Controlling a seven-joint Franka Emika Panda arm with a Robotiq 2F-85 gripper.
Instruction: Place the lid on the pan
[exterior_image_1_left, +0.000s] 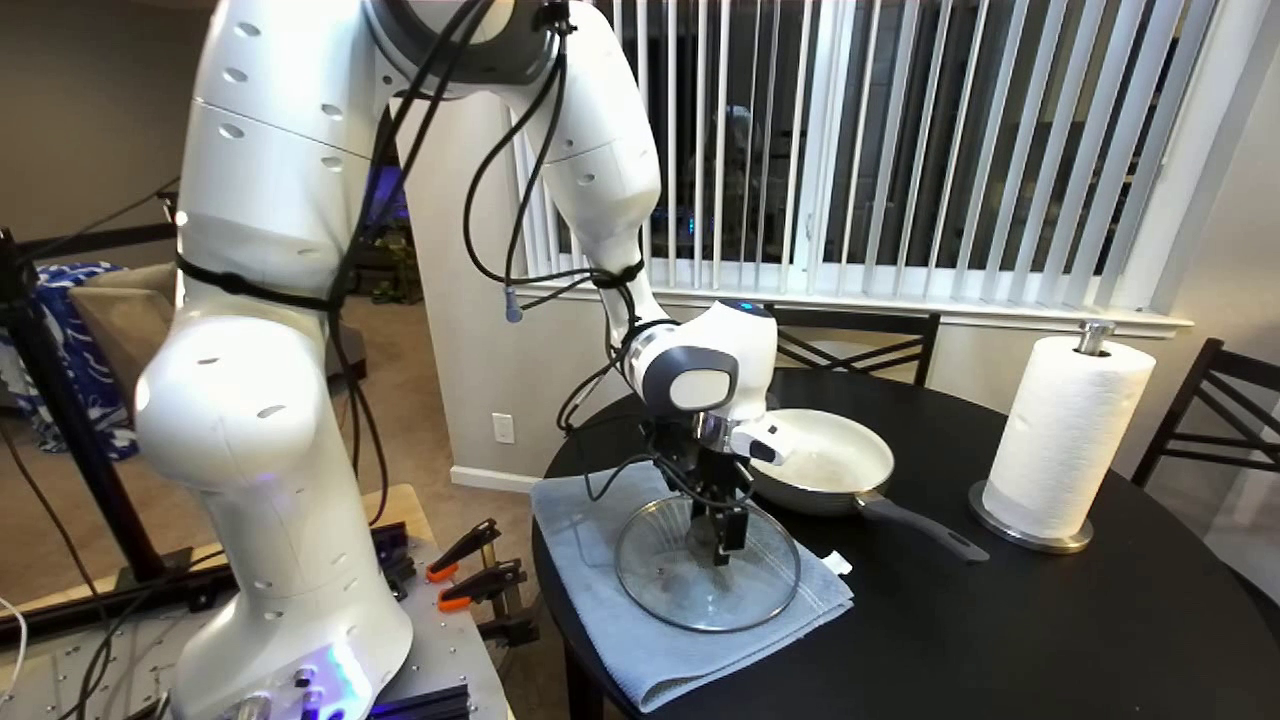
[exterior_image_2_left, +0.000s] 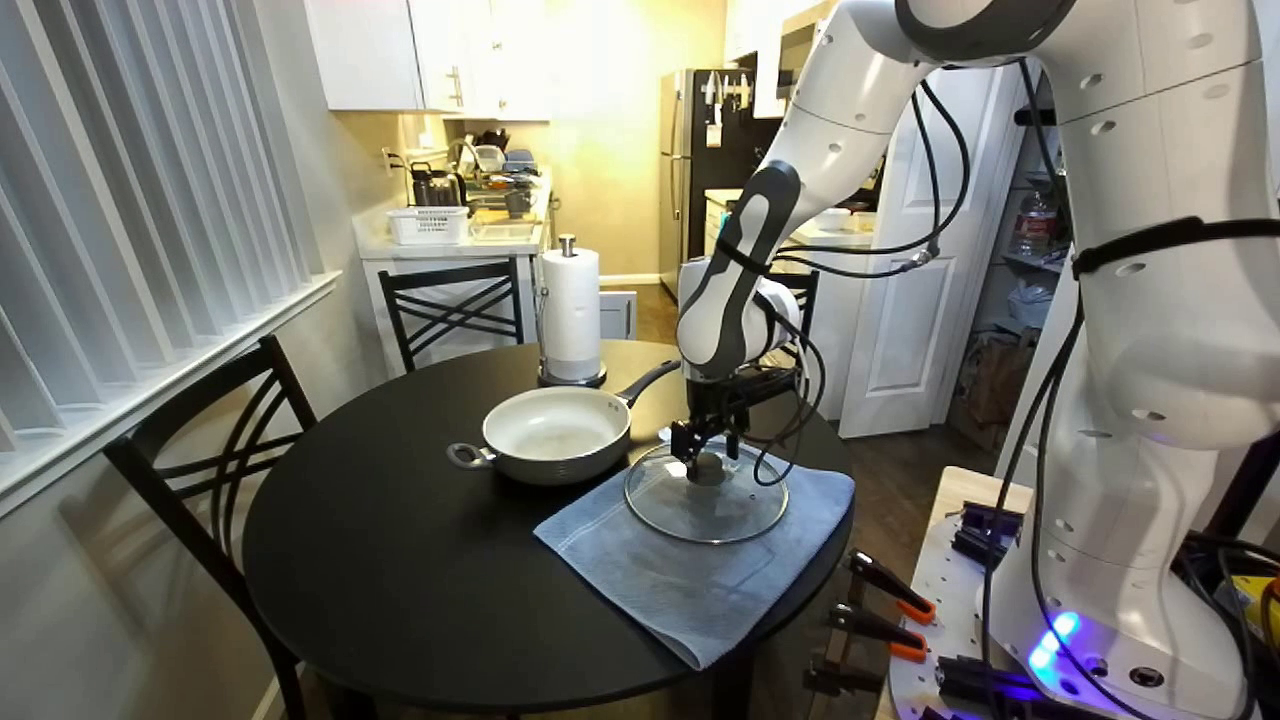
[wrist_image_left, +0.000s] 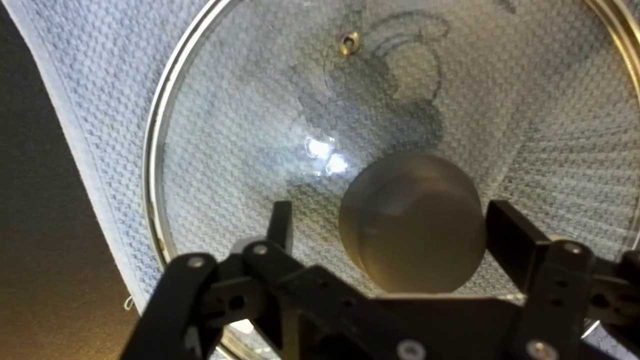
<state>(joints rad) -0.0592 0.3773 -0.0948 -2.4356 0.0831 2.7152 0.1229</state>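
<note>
Lid: glass, knob up, resting on cloth, likely as cushion; nearer robot base than pan in both exterior views. Gripper: wide, astride knob, gap on left in wrist view, apparently for grasp. Pan: uncovered, presumably awaiting lid.

Lid rested on folded blue-grey cloth, on the dark round surface. Gripper pointed down over the lid's middle — it held nothing yet. Pan stood just beyond — handle tip near but apart from the paper towel roll.
</note>
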